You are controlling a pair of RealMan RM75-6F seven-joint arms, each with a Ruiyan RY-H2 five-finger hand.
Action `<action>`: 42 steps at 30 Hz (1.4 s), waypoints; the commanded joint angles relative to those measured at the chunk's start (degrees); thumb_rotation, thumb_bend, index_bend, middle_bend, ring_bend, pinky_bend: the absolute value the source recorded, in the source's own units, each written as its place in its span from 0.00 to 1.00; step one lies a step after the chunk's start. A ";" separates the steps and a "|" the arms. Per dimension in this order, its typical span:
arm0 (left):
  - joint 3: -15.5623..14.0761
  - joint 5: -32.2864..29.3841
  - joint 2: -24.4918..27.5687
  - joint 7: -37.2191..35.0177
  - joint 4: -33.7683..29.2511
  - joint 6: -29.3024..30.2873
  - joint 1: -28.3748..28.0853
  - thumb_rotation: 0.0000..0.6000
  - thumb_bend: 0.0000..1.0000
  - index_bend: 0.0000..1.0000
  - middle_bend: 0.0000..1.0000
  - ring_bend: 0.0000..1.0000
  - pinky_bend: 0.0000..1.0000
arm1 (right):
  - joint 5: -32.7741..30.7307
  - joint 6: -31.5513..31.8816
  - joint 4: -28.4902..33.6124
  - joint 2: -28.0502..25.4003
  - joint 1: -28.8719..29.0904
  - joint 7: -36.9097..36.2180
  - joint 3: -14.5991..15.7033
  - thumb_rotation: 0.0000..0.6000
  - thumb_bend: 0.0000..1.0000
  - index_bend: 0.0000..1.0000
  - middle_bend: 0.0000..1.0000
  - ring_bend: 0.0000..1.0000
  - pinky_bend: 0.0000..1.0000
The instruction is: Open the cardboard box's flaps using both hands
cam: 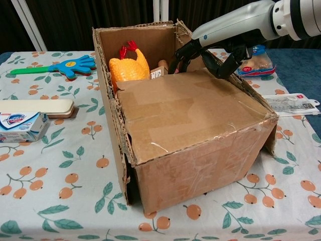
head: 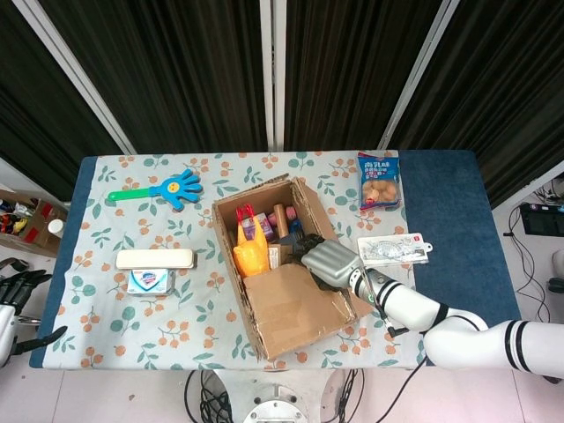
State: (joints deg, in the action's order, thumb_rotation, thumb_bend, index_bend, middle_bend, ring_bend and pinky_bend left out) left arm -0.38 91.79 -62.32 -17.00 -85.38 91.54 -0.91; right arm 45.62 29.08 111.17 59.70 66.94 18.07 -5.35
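1. Cardboard box (head: 286,273) in the middle of the floral table (head: 106,313), far half open, near half covered by one closed flap (cam: 185,113).
2. Right hand (cam: 205,52) over that flap's far edge, dark fingers (cam: 181,54) apart and curled down, gripping nothing visible.
3. Left hand (head: 16,291) off the table's left edge, fingers spread, empty.
4. Inside: yellow rubber chicken (cam: 129,68).
5. On the cloth: blue hand clapper (head: 163,189), soap pack (head: 150,280), snack bag (head: 377,180).
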 commanded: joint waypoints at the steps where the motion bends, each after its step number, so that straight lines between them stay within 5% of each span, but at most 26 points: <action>1: 0.04 -0.12 0.02 -0.30 0.15 -0.04 0.00 0.93 0.00 0.21 0.18 0.13 0.16 | -0.44 -0.07 0.05 0.13 0.69 -0.47 0.54 1.00 1.00 0.20 0.19 0.00 0.00; 12: 0.03 0.03 0.12 -0.79 0.22 -0.15 -0.15 0.94 0.00 0.21 0.18 0.13 0.16 | 0.41 0.64 2.22 -2.12 1.08 -4.68 0.12 1.00 1.00 0.25 0.27 0.00 0.00; 25: 0.14 0.86 0.73 0.57 -1.87 -0.43 -0.92 0.94 0.00 0.21 0.18 0.13 0.16 | 6.66 -2.44 8.94 -13.09 -3.55 -16.67 -6.24 1.00 1.00 0.25 0.34 0.00 0.00; 34: 0.16 1.12 0.96 1.91 -3.47 -0.97 -1.45 0.94 0.00 0.21 0.18 0.13 0.16 | 17.82 -5.79 16.43 -23.53 -11.75 -31.54 -14.49 1.00 1.00 0.20 0.38 0.00 0.00; 42: 0.08 1.67 1.22 3.28 -4.97 -1.07 -1.79 0.93 0.00 0.21 0.18 0.13 0.16 | 36.80 -2.89 22.05 -30.22 -22.12 -48.33 -19.91 1.00 1.00 0.17 0.41 0.00 0.00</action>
State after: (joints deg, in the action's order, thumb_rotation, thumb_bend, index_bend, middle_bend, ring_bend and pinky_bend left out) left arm -0.28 93.40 -61.15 -13.78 -90.28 90.47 -2.67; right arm 73.72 24.09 130.01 33.16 50.07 -24.06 -22.72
